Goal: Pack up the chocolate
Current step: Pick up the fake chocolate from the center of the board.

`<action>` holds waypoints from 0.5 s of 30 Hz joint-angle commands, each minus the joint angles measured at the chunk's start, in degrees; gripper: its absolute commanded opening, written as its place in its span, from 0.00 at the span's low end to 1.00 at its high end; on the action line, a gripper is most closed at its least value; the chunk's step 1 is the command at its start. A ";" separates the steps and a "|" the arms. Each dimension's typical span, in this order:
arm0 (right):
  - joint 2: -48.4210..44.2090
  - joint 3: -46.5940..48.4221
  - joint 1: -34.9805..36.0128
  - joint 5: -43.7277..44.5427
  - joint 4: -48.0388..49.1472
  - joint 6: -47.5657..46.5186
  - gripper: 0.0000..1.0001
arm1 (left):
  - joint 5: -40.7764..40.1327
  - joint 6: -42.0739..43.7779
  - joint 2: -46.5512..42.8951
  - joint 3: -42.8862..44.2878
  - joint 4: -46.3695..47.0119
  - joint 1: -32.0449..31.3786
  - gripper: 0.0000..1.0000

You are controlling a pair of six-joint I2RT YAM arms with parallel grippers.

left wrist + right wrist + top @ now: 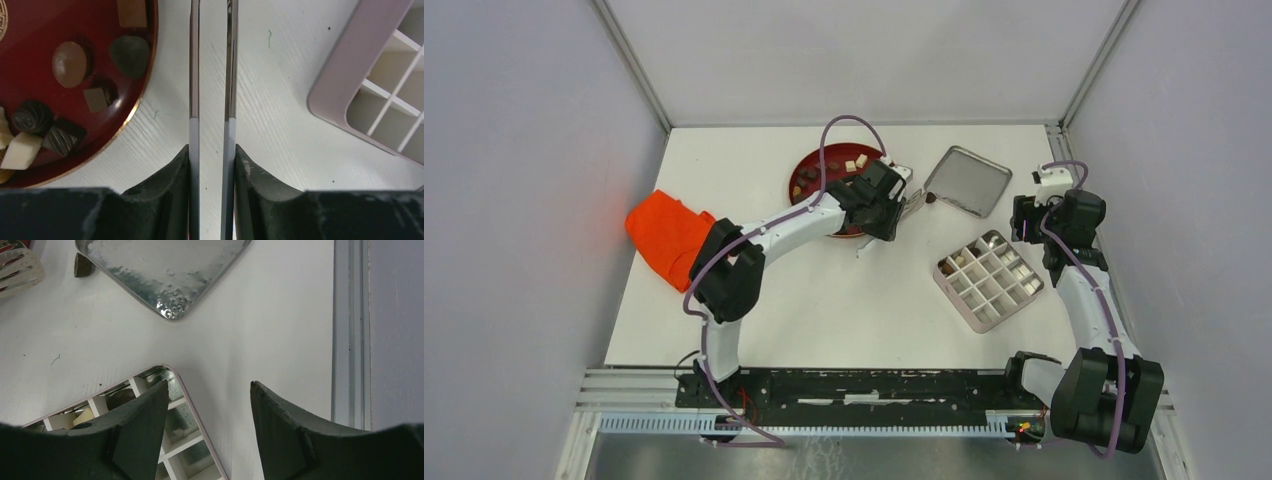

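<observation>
Several pieces of chocolate (70, 62), dark, lighter brown and cream-white, lie on the red plate (802, 172). My left gripper (212, 147) is shut on metal tweezers (194, 75). Their two blades reach forward over the bare table between the plate (30, 165) and the divided box (350, 70). In the top view this gripper (894, 205) hangs at the plate's right edge. One brown piece (82, 265) lies loose beside the silver tray (170, 270). My right gripper (209, 384) stands open and empty over the box's far corner (170, 375). A few cells at the box's left hold chocolate (946, 266).
An orange cloth (669, 235) lies at the left of the table. The silver tray (969, 180) sits behind the box (989, 280). A metal rail (350, 330) runs along the right edge beside the wall.
</observation>
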 commanded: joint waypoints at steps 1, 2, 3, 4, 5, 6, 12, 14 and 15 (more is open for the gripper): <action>-0.02 1.78 0.13 -0.62 1.03 -0.41 0.67 | -0.12 4.97 3.01 6.94 -1.67 0.57 0.27; 0.00 1.76 0.16 -0.59 1.04 -0.41 0.67 | -0.05 5.20 3.74 7.79 -2.12 0.69 0.27; -0.03 1.85 0.13 -0.58 1.03 -0.41 0.67 | 0.19 5.32 4.35 8.29 -2.20 0.82 0.27; 0.02 1.84 0.15 -0.56 1.02 -0.41 0.67 | 0.46 5.46 4.76 8.86 -2.38 0.95 0.28; -0.02 1.85 0.24 -0.67 1.03 -0.41 0.67 | 0.56 5.49 5.23 9.37 -2.56 1.00 0.28; 0.00 1.84 0.26 -0.71 0.99 -0.41 0.67 | 0.74 5.59 5.57 9.75 -2.58 1.03 0.28; -0.01 1.85 0.27 -0.64 0.92 -0.50 0.67 | 2.02 5.95 7.15 11.85 -3.59 1.66 0.31; -0.01 1.85 0.20 -0.63 0.96 -0.50 0.67 | 2.40 6.10 7.51 12.29 -3.77 1.79 0.33; -0.02 1.85 0.25 -0.66 0.92 -0.50 0.67 | 2.43 6.12 7.72 12.65 -4.11 1.85 0.34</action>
